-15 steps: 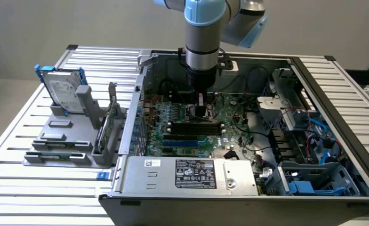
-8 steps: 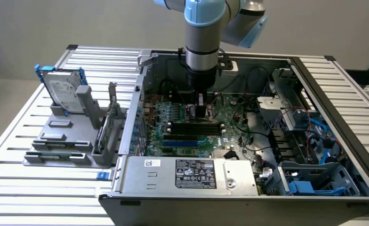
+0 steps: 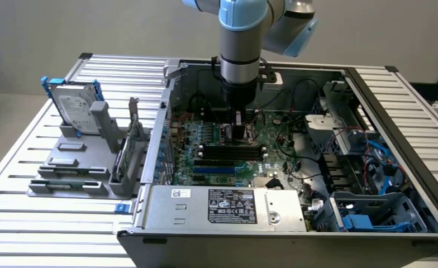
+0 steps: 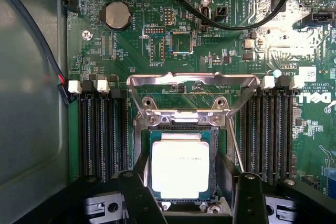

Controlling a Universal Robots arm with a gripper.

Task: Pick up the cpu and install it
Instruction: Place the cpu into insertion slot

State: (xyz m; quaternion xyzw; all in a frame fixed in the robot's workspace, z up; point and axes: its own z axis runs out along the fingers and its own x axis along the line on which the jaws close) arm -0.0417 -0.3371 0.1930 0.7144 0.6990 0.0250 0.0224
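cpu (image 4: 180, 166) — one, lying in socket (image 4: 181, 128) | end effector (image 4: 188, 177) — two fingers (image 4: 137, 198) spread wide, holding nothing

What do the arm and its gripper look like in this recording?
The arm is a silver-grey tube with light blue joint caps and a black wrist section. The gripper has two matt black fingers.
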